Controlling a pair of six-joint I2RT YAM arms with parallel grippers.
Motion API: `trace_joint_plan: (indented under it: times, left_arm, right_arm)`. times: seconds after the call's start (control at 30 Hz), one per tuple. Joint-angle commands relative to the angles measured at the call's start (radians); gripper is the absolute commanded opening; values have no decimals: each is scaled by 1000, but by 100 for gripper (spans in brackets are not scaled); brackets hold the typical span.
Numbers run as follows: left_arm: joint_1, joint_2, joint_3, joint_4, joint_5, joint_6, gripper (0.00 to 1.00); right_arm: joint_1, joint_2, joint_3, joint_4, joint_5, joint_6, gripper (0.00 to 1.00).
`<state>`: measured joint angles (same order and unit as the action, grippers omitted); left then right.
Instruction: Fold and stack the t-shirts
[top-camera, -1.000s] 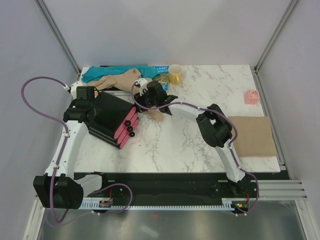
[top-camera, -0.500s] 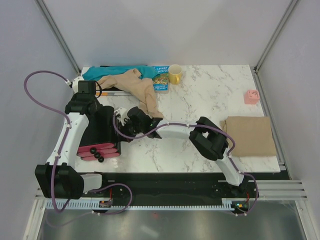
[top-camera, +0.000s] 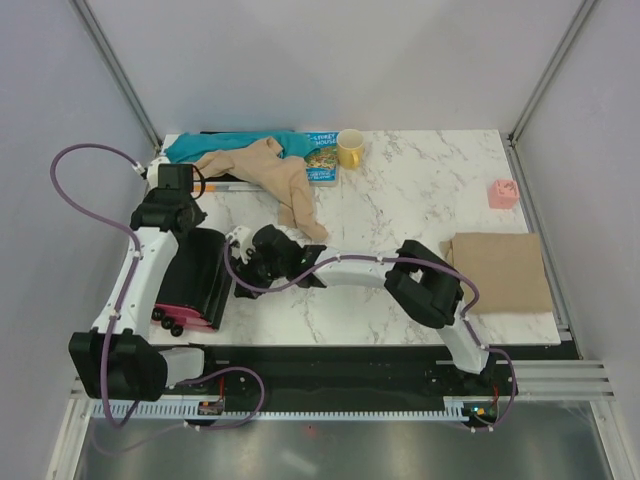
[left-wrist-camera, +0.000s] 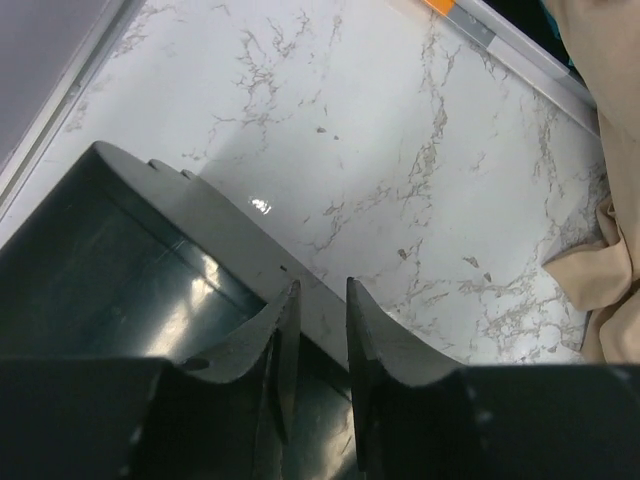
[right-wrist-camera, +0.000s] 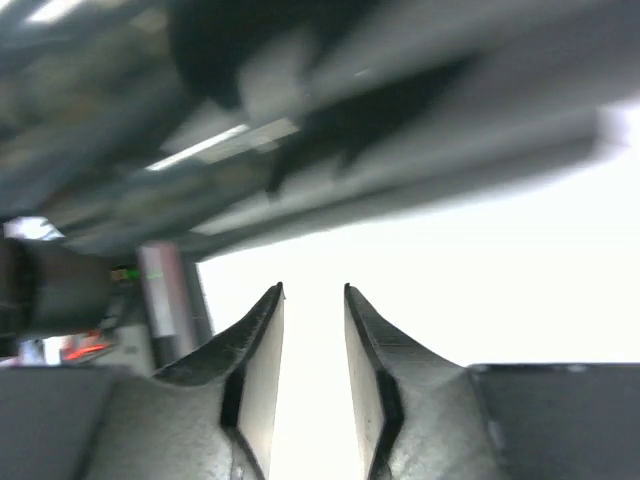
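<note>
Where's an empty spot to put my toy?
Bare marble lies between the yellow mug, the pink object and the folded tan shirt. Also the near edge, before the right arm. The far left corner is crowded: crumpled tan shirt, teal garment, picture book.

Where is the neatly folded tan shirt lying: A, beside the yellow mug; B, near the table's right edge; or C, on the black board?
B: the folded tan shirt lies flat by the right edge of the table, far from the yellow mug.
</note>
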<state>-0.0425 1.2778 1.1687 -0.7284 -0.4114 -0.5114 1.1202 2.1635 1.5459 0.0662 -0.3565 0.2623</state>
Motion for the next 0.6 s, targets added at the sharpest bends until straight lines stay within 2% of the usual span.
trace_joint_plan:
  times: [0.0, 0.13, 0.23, 0.27, 0.33, 0.57]
  left_arm:
    - [3, -100, -18, -94, -70, 30, 33]
    - [3, -158, -15, -97, -75, 33, 34]
    - [3, -186, -1, -111, -61, 33, 32]
    - [3, -193, 3, -121, -58, 33, 19]
    - [3, -202, 8, -157, -46, 27, 2]
    - [3, -267, -95, -186, -21, 10, 2]
  right_arm:
    - [-88, -123, -38, 6, 63, -32, 40]
    - [-128, -128, -49, 11, 56, -37, 39]
    - [-128, -93, 8, -3, 22, -28, 35]
    - [-128, -85, 14, -2, 7, -6, 32]
    - [-122, -71, 23, 18, -24, 14, 29]
    - [-76, -4, 59, 41, -56, 51, 30]
